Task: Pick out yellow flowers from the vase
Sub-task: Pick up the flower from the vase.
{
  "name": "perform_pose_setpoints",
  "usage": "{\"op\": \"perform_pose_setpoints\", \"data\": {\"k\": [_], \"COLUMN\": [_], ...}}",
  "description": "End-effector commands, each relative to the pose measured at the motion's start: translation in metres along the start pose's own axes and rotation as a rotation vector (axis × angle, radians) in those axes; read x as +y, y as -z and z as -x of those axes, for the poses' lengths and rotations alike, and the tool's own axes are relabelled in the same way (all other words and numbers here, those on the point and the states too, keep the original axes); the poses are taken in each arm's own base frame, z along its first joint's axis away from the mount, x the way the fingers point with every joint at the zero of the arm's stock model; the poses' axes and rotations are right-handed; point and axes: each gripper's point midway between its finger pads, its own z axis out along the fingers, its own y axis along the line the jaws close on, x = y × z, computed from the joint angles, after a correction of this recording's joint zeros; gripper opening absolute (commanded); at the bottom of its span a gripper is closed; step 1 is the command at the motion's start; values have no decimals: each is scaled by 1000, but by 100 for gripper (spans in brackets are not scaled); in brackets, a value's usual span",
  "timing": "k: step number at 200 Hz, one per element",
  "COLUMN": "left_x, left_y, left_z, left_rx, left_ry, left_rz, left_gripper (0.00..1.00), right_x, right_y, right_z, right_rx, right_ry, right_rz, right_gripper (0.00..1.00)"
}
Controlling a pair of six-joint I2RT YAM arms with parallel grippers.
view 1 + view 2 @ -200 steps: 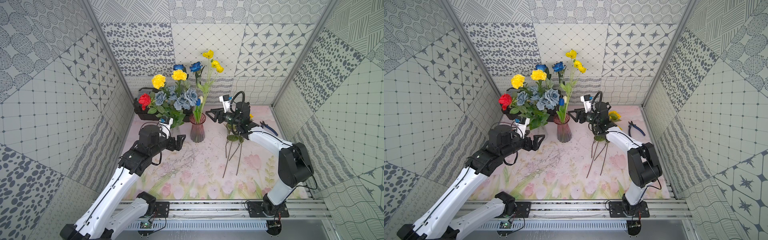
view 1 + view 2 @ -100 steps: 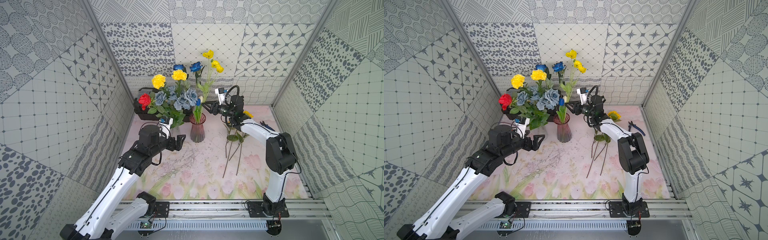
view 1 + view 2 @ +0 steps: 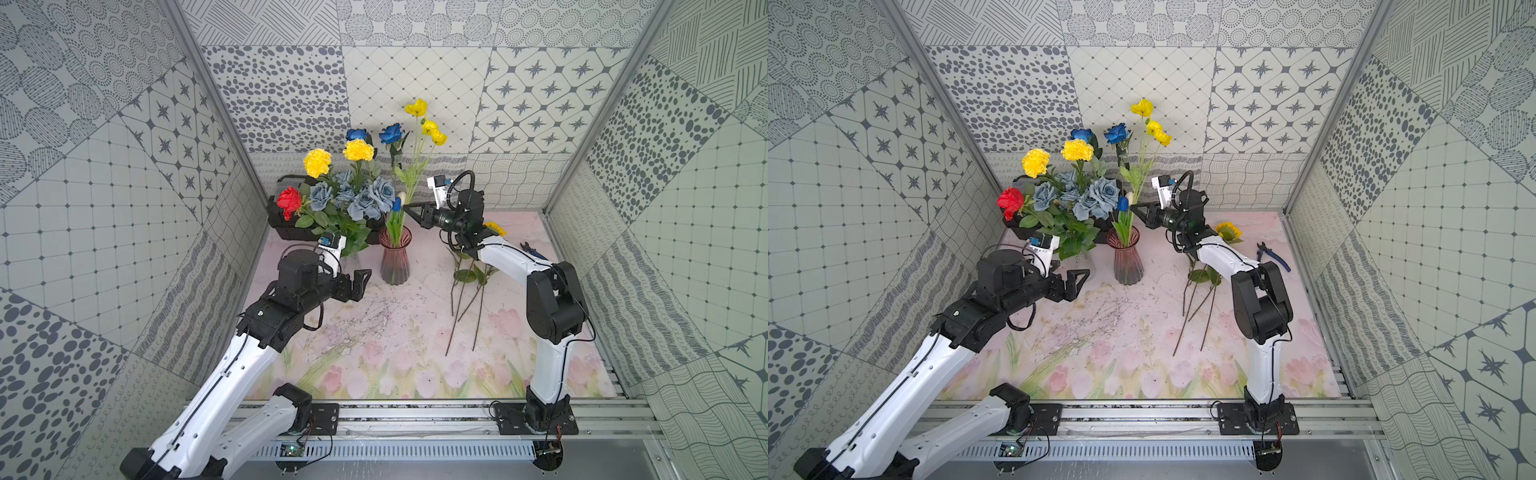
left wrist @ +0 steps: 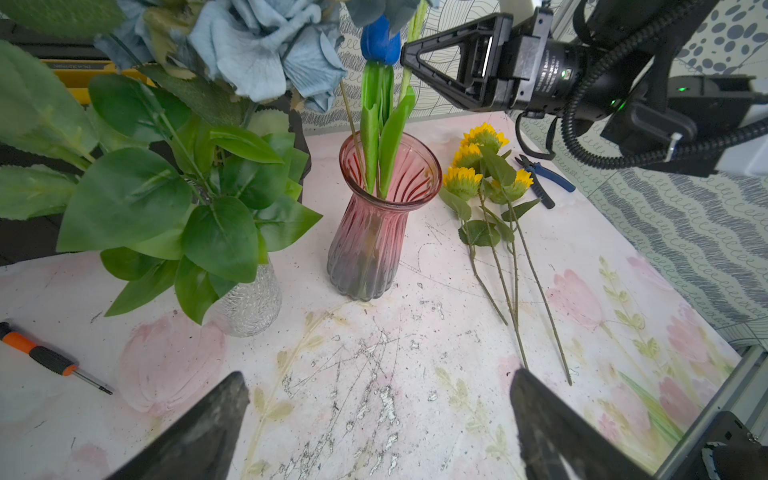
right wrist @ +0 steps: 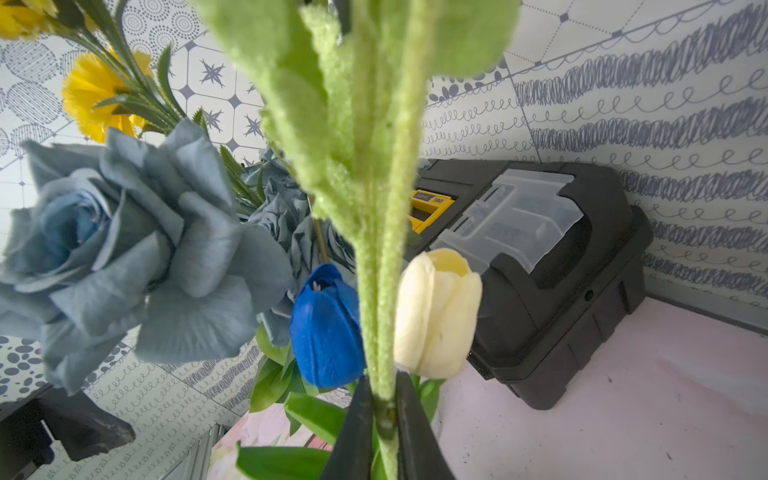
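A pink ribbed vase holds a tall fuzzy green stem topped with small yellow flowers. My right gripper is shut on that stem just above the vase mouth. Two yellow carnations stand among grey-blue roses in a clear vase. Several yellow sunflowers lie on the mat under the right arm. My left gripper hangs open and empty, high above the table, left of and in front of the pink vase.
A blue tulip and a cream tulip share the pink vase. A black toolbox sits in the back left corner behind a red flower. Pliers lie at the right wall, a screwdriver at the left.
My right gripper has moved back and a little left from just right of the pink vase's rim to the vase's tall stem and closed on it. The left arm has not moved.
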Motion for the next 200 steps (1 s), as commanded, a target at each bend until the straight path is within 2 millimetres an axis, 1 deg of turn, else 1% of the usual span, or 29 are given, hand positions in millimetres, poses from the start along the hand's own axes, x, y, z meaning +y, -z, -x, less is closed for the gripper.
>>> {"op": "perform_pose_setpoints", "data": {"k": [1,11,32,151,200], "left_x": [1,1,2,2,3], "left_y": [0,-1,0,0,-1], "left_z": [3,3,3,3,3], "left_rx": [-12,-12,-12,-13,-11], "left_ry": [-3,-3,-4,-2,-2], "left_rz": [1,2,2,2,5], "left_gripper": [98,98,98,98,98], "right_x": [11,12,15,36,49], "right_y": [-3,-3,-1,16,26], "right_z": [15,15,17,34,51], "right_rx": [-36,-39,-46,-72,-99], "right_ry": [37,39,42,113,174], "right_rz": [39,40,43,19,-4], "right_gripper": [7,2,0,0,0]}}
